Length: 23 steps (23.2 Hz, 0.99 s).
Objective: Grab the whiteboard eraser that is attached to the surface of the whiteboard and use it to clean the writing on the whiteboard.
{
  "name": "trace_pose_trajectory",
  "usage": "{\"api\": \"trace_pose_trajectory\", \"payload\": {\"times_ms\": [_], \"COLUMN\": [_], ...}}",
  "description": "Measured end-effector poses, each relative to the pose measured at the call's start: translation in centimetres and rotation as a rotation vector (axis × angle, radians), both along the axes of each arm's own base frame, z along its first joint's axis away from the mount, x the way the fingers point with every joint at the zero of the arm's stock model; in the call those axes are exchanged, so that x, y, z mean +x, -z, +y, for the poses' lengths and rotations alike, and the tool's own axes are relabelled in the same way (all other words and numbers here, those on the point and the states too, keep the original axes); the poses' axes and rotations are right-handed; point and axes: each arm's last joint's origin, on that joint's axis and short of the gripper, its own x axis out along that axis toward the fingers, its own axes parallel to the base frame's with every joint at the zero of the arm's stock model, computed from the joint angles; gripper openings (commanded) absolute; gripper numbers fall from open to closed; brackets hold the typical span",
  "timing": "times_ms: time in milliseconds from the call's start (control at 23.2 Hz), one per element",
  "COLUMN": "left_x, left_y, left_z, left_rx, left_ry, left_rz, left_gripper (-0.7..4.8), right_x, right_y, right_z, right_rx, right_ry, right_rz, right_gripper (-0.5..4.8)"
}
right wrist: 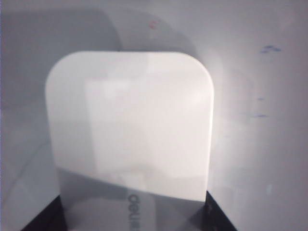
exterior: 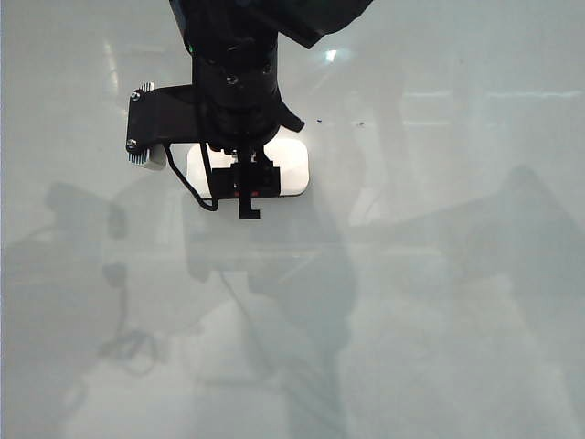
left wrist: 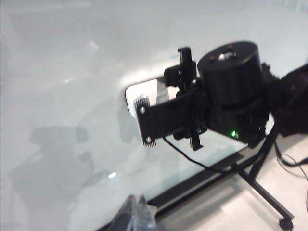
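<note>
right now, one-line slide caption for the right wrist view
Right gripper clasping the white whiteboard eraser on the whiteboard, faint blue writing remaining beside it.

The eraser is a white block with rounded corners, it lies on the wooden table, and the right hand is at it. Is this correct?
Not quite: the eraser lies on the glossy whiteboard, not on a wooden table, as the exterior view shows. It is a white block with rounded corners, and the right hand is at it.

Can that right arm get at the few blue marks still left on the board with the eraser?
Probably yes. The right gripper sits over the eraser, its fingers at the eraser's two sides, and the faint blue marks lie close beside it on the whiteboard, nothing between. The left gripper hangs well away.
</note>
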Motion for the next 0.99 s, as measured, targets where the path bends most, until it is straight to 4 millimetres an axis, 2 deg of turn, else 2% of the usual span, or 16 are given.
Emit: {"api": "trace_pose_trajectory", "payload": {"times_ms": [129, 259, 345, 475, 604, 777, 863, 993], "left_x": [0.0, 0.0, 0.0, 0.0, 0.0, 0.0, 0.0, 0.0], "left_y": [-0.1, -0.1, -0.1, -0.1, -0.1, -0.1, -0.1, -0.1], "left_z": [0.0, 0.0, 0.0, 0.0, 0.0, 0.0, 0.0, 0.0], "left_rx": [-0.001, -0.001, -0.001, -0.001, -0.001, -0.001, -0.001, -0.001], "left_ry": [0.000, -0.001, -0.001, -0.003, -0.004, -0.004, -0.004, -0.003], "left_rz": [-0.006, -0.007, -0.007, -0.007, -0.007, -0.007, -0.007, -0.007], "left_gripper": [-0.02, -0.02, -0.02, -0.02, -0.02, -0.02, -0.02, -0.02], "right_x": [-0.5, -1.6, -2.0, -1.2, -0.3, -0.2, -0.3, -0.5], "right_y": [-1.0, -3.8, -4.6, -3.5, -0.9, 1.4, 1.2, -0.5], "right_z": [0.7, 2.2, 2.6, 2.5, 2.3, 2.4, 2.2, 1.5], "right_rx": [-0.031, 0.025, 0.056, 0.030, -0.028, -0.103, -0.108, -0.103], "right_ry": [-0.022, -0.091, -0.159, -0.166, -0.134, -0.094, -0.039, 0.056], "right_rz": [-0.076, -0.170, -0.182, -0.154, -0.065, -0.007, -0.019, -0.062], "right_gripper": [2.37, 2.37, 2.37, 2.37, 2.37, 2.37, 2.37, 2.37]}}
